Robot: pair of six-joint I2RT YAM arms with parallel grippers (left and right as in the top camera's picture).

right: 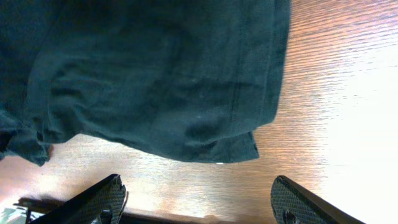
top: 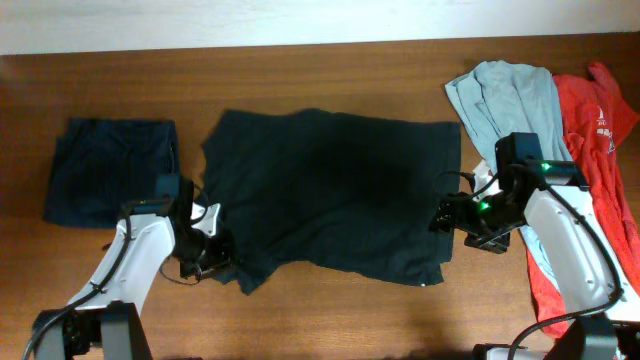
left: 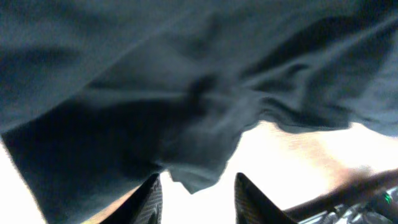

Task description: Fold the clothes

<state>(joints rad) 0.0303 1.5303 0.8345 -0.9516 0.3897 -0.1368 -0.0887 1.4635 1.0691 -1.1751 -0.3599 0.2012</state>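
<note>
The large black garment [top: 330, 190] lies spread flat across the middle of the table. My left gripper [top: 218, 260] is at its lower left corner. In the left wrist view my left gripper [left: 198, 200] has a gap between its fingers, and a point of black cloth [left: 199, 174] hangs just ahead of that gap. My right gripper [top: 442, 216] is at the garment's right edge. The right wrist view shows my right gripper [right: 199, 200] wide open over bare wood, with the black hem corner [right: 239, 149] a little ahead of it.
A folded navy garment [top: 110, 170] lies at the left. A pale blue-grey garment [top: 510, 95] and a red one [top: 600, 150] are heaped at the right, partly under my right arm. The table's far edge [top: 300, 45] runs along the top.
</note>
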